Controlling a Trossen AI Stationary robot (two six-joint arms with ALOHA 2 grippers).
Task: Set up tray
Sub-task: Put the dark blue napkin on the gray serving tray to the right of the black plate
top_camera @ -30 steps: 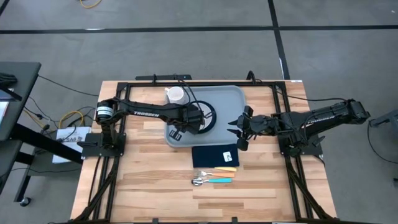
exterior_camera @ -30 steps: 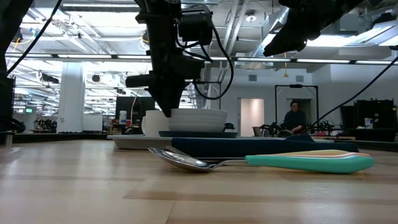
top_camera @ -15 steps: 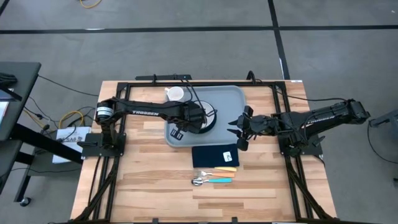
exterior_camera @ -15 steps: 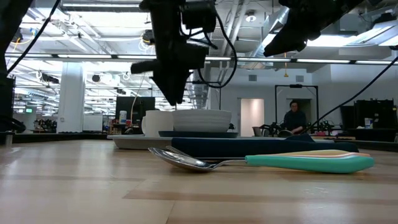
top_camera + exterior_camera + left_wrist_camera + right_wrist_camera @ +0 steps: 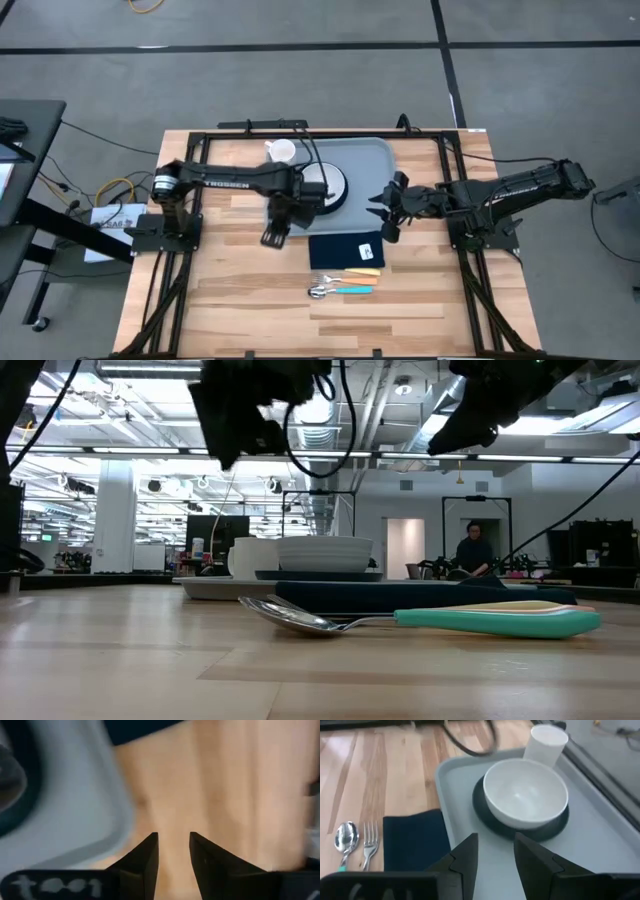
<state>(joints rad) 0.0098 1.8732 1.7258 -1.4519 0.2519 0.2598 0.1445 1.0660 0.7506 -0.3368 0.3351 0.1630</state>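
1. The desk [image 5: 220,290] is the widest surface in front of me, pale wood slats; both my arms reach in over it from the left and right edges.
2. The tray [image 5: 375,160] lies at the far middle of the desk, flat, its near edge just beside the napkin [image 5: 345,250].
3. On the tray sits the plate [image 5: 490,822] with the white bowl [image 5: 526,792] resting in it, and the white cup [image 5: 546,742] stands on the tray's far left part, just beside the plate.
4. My left end effector [image 5: 272,236] hangs above bare wood just off the tray's near left corner, fingers slightly parted with nothing between them.
5. My right end effector [image 5: 381,212] waits over the tray's right rim, fingers parted and empty.
6. The spoon [image 5: 420,620], the fork [image 5: 367,852] and a yellow-handled piece lie on the desk, near side of the napkin.
7. I judge the cutlery comes next: I should descend squarely over one handle, close low against the wood, and lift without dragging the napkin or nudging the tray.
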